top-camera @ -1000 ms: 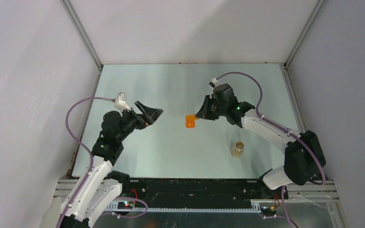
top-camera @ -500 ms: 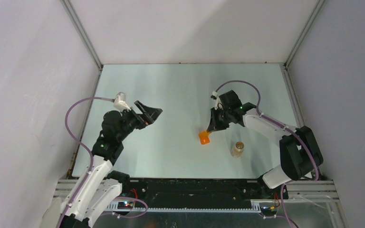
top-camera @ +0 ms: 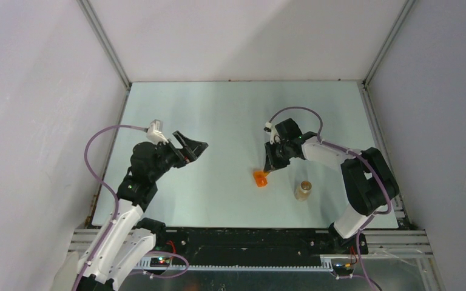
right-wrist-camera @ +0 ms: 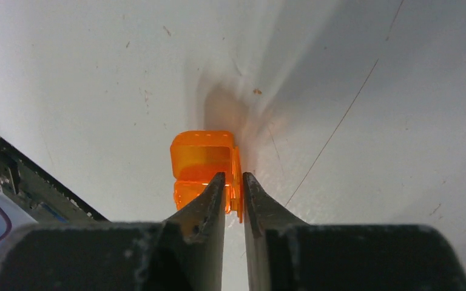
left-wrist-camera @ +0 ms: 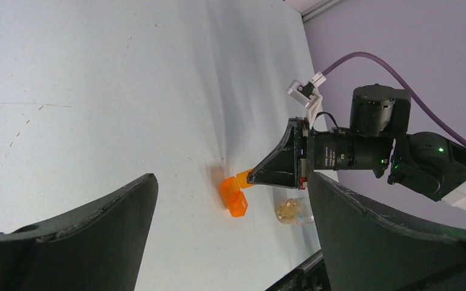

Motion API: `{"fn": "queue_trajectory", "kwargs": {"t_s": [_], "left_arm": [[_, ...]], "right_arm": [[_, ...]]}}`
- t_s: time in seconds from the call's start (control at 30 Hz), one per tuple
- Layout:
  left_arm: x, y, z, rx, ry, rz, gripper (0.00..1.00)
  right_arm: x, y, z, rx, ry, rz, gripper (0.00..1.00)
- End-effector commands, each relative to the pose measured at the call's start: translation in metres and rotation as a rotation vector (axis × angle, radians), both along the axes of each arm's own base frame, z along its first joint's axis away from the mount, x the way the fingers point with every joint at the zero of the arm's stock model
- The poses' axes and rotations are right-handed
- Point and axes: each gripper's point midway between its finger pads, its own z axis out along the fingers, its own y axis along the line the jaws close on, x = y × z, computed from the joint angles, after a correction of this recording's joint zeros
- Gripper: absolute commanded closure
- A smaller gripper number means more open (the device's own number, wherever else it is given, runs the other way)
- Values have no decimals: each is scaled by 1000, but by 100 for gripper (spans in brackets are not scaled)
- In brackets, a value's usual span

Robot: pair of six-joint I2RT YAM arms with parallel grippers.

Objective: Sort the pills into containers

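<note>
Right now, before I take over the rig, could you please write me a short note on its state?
Left gripper: open, empty, above the left part of the table.
Right gripper: shut on a thin wall or lid of the orange box, low at the table.
Tan vial: upright, right of the box, apart from it, with pale bits inside.
Done: cannot tell; no loose pills can be made out.
Left: the sorting itself.

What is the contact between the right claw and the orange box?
Touching. The right wrist view shows the right claw pinching the orange box by its thin side flap.
</note>
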Motion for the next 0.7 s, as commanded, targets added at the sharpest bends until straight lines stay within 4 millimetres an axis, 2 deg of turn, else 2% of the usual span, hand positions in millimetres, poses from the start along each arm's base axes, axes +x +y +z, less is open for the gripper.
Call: {"fn": "queue_trajectory", "kwargs": {"t_s": [0.0,0.1,0.23,0.37,0.4,0.43,0.47,0.5,0.53,0.67], "left_arm": [[1,2,16,5,-54,6,1],[1,3,13,4,-48,14,1],[1,4,11,5,-50,18,0],[1,4,13,15,-60,14,1],[2,5,13,19,-61,21,1],[2,6,12,20,-54,27,1],[4,9,11,26,-45,47,1],[4,11,7,39,-23,54,2],[6,12,7,49,-16,62,2],[7,14,5,85,-9,67,3]], "right_arm": [[22,-5,6,-29,-96,-30,73],[25,-10,18,-49,-117,-54,49],[29,-19,45,-52,-163,-127,37],[26,-43,70,-105,-200,-255,35],[25,-61,74,-173,-222,-321,35],[24,-71,77,-201,-222,-383,37],[20,-90,81,-273,-241,-442,38],[17,-98,83,-298,-243,-479,39],[10,-117,87,-367,-257,-526,39],[-20,-155,91,-506,-231,-648,40]]}}
